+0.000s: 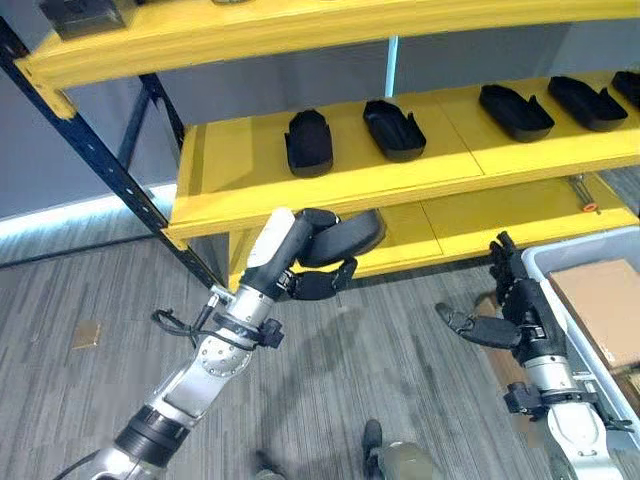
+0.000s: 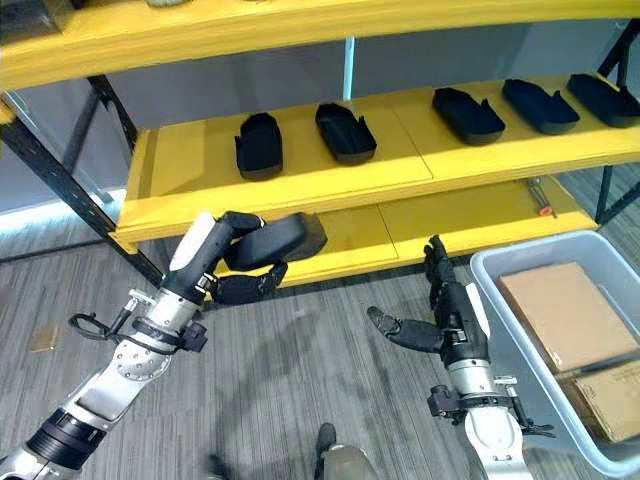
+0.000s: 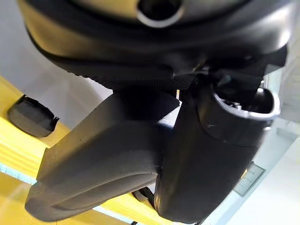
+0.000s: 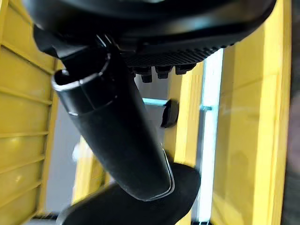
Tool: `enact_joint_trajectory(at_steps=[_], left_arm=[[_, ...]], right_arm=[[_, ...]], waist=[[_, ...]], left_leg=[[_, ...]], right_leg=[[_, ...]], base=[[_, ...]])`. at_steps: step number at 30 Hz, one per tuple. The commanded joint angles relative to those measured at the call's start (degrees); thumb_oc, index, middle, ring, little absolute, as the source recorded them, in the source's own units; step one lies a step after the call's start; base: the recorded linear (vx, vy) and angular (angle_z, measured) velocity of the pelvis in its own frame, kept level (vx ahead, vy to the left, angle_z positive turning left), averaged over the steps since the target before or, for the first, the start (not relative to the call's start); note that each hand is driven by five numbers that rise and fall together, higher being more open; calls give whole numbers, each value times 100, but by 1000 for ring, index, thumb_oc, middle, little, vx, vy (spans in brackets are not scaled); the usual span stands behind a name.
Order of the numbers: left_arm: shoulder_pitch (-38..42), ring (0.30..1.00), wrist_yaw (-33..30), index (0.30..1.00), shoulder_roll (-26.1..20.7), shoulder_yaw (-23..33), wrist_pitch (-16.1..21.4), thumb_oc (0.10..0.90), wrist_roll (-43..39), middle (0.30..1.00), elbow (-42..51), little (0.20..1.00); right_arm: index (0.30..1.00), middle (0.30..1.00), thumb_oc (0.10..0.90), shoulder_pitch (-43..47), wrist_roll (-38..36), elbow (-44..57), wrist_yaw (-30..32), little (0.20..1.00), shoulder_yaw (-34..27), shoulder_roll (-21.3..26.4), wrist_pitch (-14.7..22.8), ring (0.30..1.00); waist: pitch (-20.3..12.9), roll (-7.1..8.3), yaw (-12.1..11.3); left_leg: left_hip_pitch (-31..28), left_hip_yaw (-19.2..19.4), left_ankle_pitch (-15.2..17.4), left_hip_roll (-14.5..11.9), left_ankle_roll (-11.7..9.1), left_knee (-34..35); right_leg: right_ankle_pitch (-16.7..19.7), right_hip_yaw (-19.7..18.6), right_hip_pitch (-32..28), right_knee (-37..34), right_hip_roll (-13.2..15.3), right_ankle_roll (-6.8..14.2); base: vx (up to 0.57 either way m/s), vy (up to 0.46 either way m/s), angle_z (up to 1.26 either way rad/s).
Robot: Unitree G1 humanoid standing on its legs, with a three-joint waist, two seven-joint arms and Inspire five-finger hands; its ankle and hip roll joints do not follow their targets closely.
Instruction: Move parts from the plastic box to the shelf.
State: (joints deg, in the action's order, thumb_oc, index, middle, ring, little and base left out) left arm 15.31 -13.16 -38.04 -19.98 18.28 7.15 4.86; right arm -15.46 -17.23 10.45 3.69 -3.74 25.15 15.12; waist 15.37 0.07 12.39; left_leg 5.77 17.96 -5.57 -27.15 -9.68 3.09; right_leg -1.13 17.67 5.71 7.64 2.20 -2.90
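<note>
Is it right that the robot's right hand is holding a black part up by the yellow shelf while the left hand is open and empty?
No, the hands are swapped. The left eye view shows the left hand curled round the black part by the yellow shelf, while the right hand is open and empty.

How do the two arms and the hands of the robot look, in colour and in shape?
Both arms are silver-grey tubes with black joint rings. The left hand and right hand are dark, almost black, with jointed fingers and a thick rounded thumb. The left forearm is pale silver-white near the wrist, and black clamps sit at each wrist.
</note>
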Motion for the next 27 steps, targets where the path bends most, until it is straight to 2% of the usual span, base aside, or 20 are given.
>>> enact_joint_trajectory(at_steps=[1,2,5,8,12,17,20,27], left_arm=[[438,300,-786,300,-66,1013,523,400,-178,300,789,300],[379,300,-849,300,-96,1095,547,400,-183,300,794,300],[413,300,-992,300,-250,1206,549,400,-42,300,786,300],[463,300,-1063,300,-352,1193,531,400,-9,300,729,300],[546,300,-1257,300,-372,1177,504,400,11,300,466,300],[646,300,-1377,300,-409,1132,478,400,39,300,248,300],[650,300,-1389,300,-416,1105,452,400,61,300,126,300],[531,300,-1343,300,-352,1165,433,400,54,300,110,300]], right_arm=[[1000,1000,900,163,-27,586,195,1000,-244,389,769,1000],[1000,1000,900,169,-63,564,199,1000,-235,368,770,1000],[1000,1000,900,299,-38,484,258,1000,-200,327,789,1000],[1000,1000,900,369,-13,461,290,1000,-153,276,781,1000],[1000,1000,900,439,93,405,325,1000,-76,257,673,1000],[1000,1000,900,502,157,380,350,1000,-23,260,626,1000],[1000,1000,900,530,206,370,312,1000,54,269,576,1000],[1000,1000,900,500,187,382,240,1000,64,261,544,1000]], waist=[[-213,-262,-6],[-196,-297,-22],[-191,-386,-89],[-167,-357,-142],[-179,-283,-156],[-231,-238,-133],[-280,-208,-134],[-358,-188,-142]], left_leg=[[-307,243,-1539,-148,-220,24],[-478,452,-1352,-181,-213,-2],[-546,600,-1249,-180,-252,8],[-457,625,-1030,-49,-232,-368],[-227,730,-636,311,-147,-758],[-183,860,-479,535,-65,-813],[-202,1012,-414,691,-3,-797],[-181,1098,-412,874,60,-682]], right_leg=[[-342,-117,-529,301,429,760],[-511,-102,-433,563,453,755],[-583,-213,-292,774,505,807],[-627,-238,-443,726,668,878],[-513,-191,-834,391,1043,1065],[-335,-143,-969,142,1262,1196],[-87,-121,-1009,-31,1395,1299],[214,-7,-1081,-284,1505,1419]], base=[[211,222,-33],[216,244,-36],[103,133,-49],[226,200,-4],[230,206,6],[132,116,13],[141,106,-3],[89,48,-5]])
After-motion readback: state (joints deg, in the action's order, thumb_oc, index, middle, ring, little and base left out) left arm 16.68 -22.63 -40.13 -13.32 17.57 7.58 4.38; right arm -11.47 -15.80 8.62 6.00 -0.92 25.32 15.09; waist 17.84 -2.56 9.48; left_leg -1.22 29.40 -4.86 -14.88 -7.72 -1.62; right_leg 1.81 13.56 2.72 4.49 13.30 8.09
